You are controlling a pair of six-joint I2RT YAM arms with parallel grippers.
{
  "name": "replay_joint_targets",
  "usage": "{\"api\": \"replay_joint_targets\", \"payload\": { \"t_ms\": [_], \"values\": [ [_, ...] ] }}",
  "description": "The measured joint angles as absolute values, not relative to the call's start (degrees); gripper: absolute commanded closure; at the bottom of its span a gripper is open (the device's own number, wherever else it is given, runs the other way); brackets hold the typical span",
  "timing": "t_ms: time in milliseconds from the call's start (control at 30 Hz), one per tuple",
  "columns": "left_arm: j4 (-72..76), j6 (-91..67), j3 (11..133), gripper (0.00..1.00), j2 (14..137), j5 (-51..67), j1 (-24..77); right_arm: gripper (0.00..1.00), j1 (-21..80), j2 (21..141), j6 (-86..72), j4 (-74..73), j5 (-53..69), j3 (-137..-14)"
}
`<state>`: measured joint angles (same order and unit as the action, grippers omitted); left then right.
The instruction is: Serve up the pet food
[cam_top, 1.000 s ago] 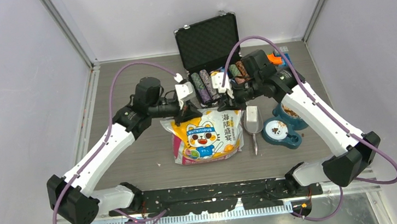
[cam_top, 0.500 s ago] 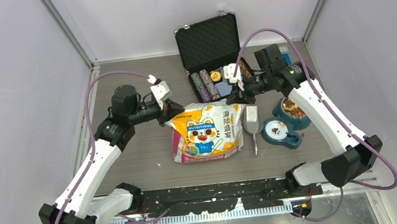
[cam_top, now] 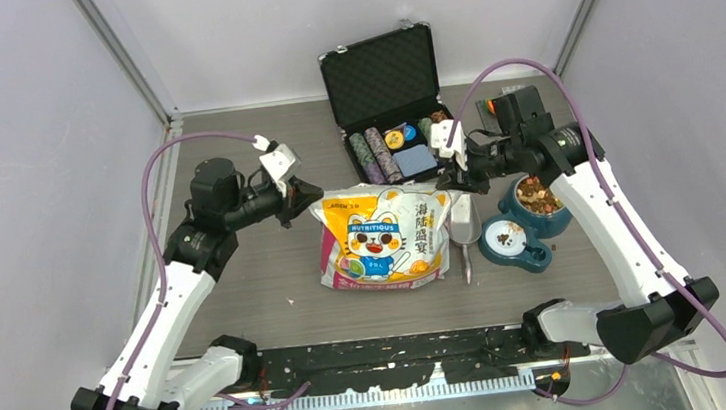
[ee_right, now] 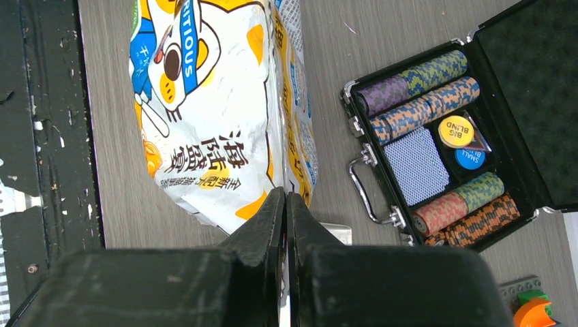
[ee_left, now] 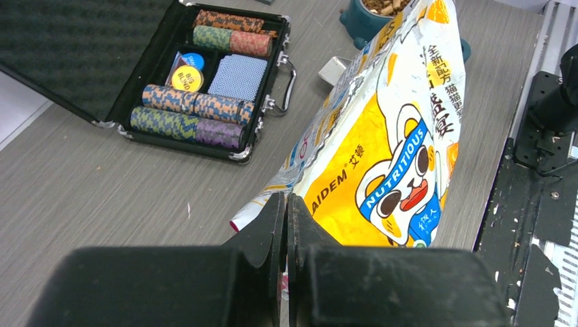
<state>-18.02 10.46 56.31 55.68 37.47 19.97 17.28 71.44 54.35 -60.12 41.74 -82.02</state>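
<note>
The cartoon-cat printed bag (cam_top: 382, 238) lies mid-table with its top edge toward the back. My left gripper (cam_top: 310, 198) is shut on the bag's top left corner, and a thin strip of bag edge shows between its jaws (ee_left: 286, 199). My right gripper (cam_top: 455, 178) is shut on the top right corner, again with the edge pinched between the jaws (ee_right: 285, 194). The bag (ee_left: 382, 157) (ee_right: 211, 102) is stretched between them. Pet food (cam_top: 536, 193) fills the taller cup of the teal feeder (cam_top: 520, 255), with a little in the low dish (cam_top: 506, 239).
A metal scoop (cam_top: 461, 226) lies between bag and feeder. An open black case (cam_top: 382, 78) of poker chips stands just behind the bag. An orange item (cam_top: 502, 106) sits at the back right. The black base rail (cam_top: 403, 352) runs along the near edge.
Both grippers have moved apart, the left one leftward and the right one rightward, each still pinching its corner. The bag's top edge has been pulled wider and taut.
</note>
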Motion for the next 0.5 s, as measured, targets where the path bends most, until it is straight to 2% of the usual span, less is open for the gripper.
{"api": "replay_joint_targets", "payload": {
  "t_ms": [367, 500],
  "values": [
    [-19.6, 10.2, 55.5, 1.0, 52.2, 34.4, 18.7, 0.95, 16.5, 69.1, 56.4, -60.8, 40.1, -81.0],
    [-20.5, 10.8, 54.9, 1.0, 49.5, 29.8, 17.3, 0.95, 15.6, 68.7, 57.0, -62.4, 37.8, -80.9]
  ]
}}
